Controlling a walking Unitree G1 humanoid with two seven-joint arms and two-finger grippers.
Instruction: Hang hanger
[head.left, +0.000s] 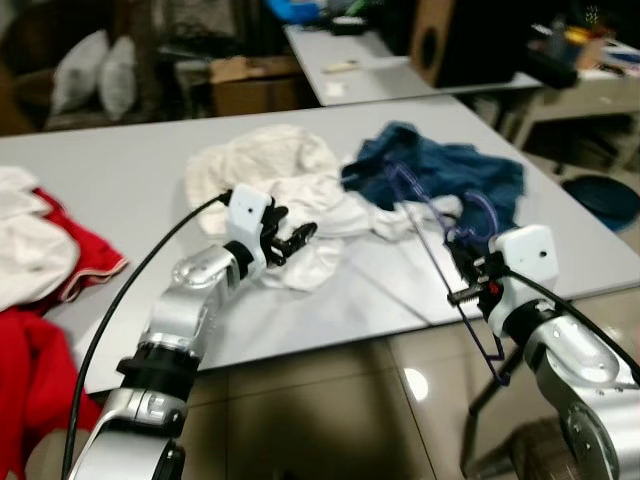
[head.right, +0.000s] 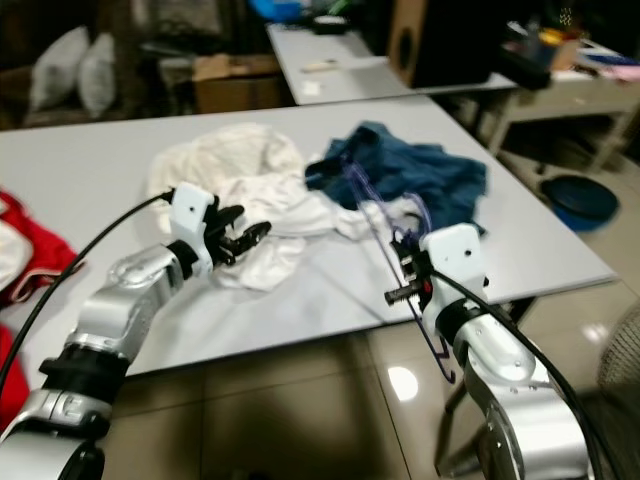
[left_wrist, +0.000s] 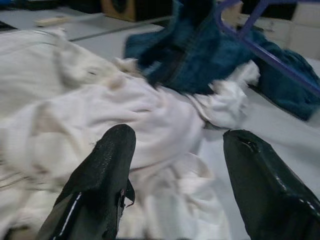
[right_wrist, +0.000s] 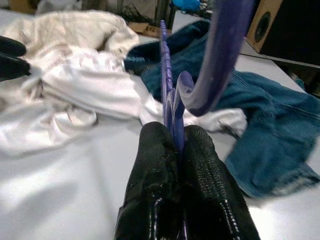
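A purple plastic hanger (head.left: 430, 215) slants from in front of the blue garment down past the table's front edge. My right gripper (head.left: 468, 278) is shut on the hanger's bar near the hook (right_wrist: 220, 55), whose curve rises just above the fingers (right_wrist: 155, 165). One end of the hanger is free in the air in front of the blue denim garment (head.left: 440, 175). My left gripper (head.left: 292, 240) is open, hovering over the white garment (head.left: 275, 185), with nothing between its fingers (left_wrist: 100, 185).
The grey table (head.left: 130, 190) has its front edge close to me, with tiled floor (head.left: 330, 420) below. Red and white clothes (head.left: 40, 290) lie at the left. A second table (head.left: 350, 70) and white pillows (head.left: 90, 70) stand behind. A dark blue basin (head.left: 603, 198) sits at right.
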